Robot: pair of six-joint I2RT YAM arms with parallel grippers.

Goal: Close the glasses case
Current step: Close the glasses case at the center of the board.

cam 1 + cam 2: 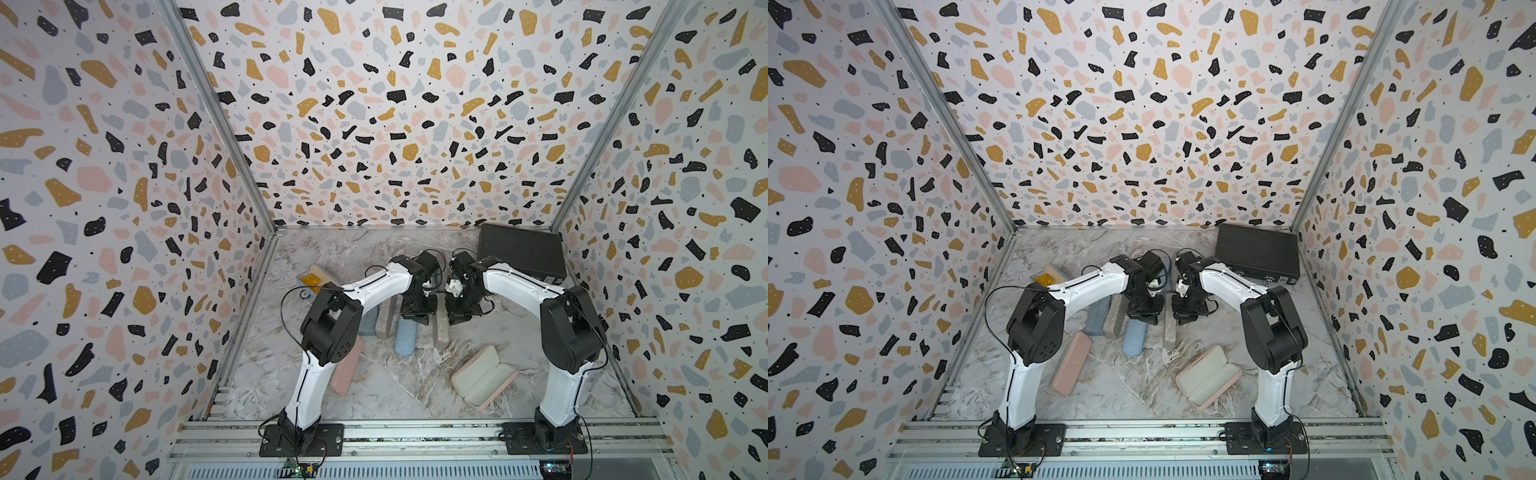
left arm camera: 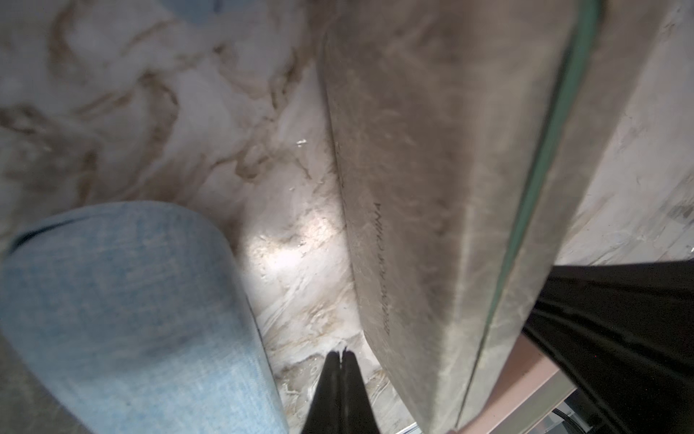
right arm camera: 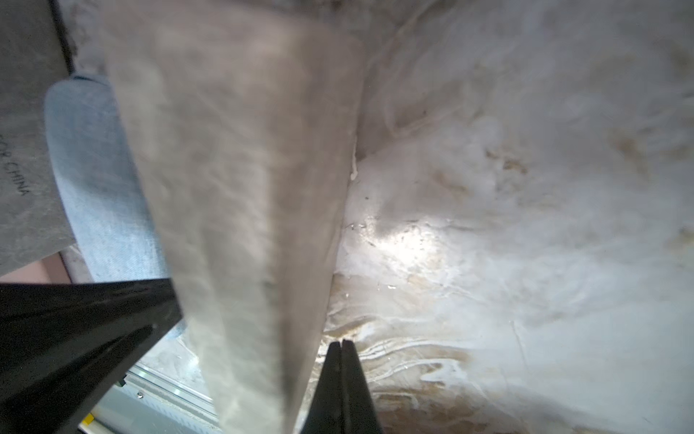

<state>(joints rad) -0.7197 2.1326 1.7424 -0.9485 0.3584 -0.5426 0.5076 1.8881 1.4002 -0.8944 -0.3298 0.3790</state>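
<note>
Left end effector, right end effector clenched, open glasses case, top views only

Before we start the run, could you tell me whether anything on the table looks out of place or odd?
The pink glasses case near the right arm's base lies wide open, unlike the shut pink case by the left arm. The left claw and right claw are shut, away from it.

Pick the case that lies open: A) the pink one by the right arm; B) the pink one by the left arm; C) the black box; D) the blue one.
A: that pink case shows its pale lining, halves spread apart.
</note>
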